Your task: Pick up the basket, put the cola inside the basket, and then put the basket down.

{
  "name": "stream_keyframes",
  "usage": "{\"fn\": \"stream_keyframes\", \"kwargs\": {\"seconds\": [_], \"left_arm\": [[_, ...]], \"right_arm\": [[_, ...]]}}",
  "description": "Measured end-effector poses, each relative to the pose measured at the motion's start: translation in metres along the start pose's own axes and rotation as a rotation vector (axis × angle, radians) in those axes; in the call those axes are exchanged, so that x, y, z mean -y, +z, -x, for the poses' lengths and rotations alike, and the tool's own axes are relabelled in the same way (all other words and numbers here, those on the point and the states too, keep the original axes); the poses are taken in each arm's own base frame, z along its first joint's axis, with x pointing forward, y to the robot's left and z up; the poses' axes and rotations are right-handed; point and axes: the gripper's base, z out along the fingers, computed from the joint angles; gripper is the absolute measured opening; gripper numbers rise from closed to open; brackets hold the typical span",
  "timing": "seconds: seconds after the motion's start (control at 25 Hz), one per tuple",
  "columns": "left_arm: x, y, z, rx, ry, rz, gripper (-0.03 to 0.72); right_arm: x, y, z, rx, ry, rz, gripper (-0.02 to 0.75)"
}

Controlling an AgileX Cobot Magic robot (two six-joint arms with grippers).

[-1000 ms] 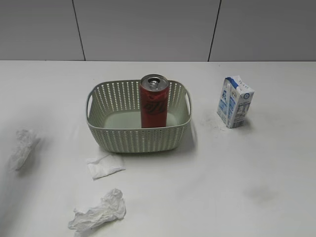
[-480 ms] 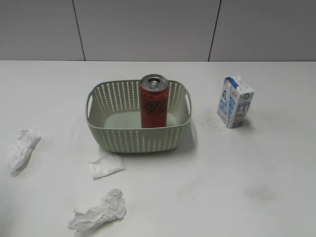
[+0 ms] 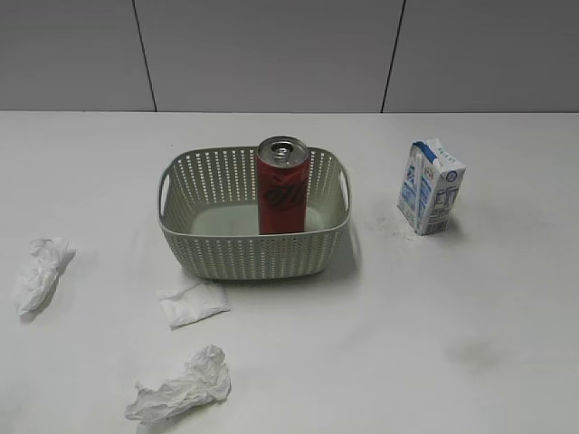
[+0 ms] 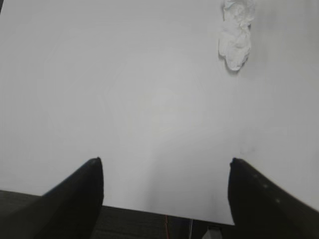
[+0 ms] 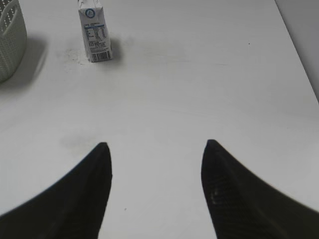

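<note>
The pale sage-green basket rests on the white table, centre of the exterior view. The red cola can stands upright inside it. A corner of the basket shows in the right wrist view at the far left. Neither arm shows in the exterior view. My left gripper is open and empty over bare table near the front edge. My right gripper is open and empty over bare table, well to the right of the basket.
A white-and-blue carton stands right of the basket, also in the right wrist view. Crumpled tissues lie at the left, in front of the basket and near the front; one shows in the left wrist view.
A shadow over the left tissue has withdrawn and the tissue looks brighter. The basket, cola and carton have not moved.
</note>
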Motion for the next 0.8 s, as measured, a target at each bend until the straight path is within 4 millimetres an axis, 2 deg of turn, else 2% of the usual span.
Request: {"fn": "stream_keyframes", "kwargs": {"seconds": [0.08, 0.32, 0.8], "left_arm": [[0.0, -0.002, -0.012, 0.041, -0.001, -0.001, 0.589], [-0.001, -0.021, -0.028, 0.226, -0.007, -0.008, 0.589], [-0.003, -0.043, -0.052, 0.433, -0.014, -0.012, 0.587]], "right_arm": [[0.0, 0.0, 0.0, 0.0, 0.0, 0.0, 0.436], [0.0, 0.0, 0.0, 0.0, 0.001, 0.0, 0.436], [0.0, 0.0, 0.0, 0.0, 0.002, 0.0, 0.436]]}}
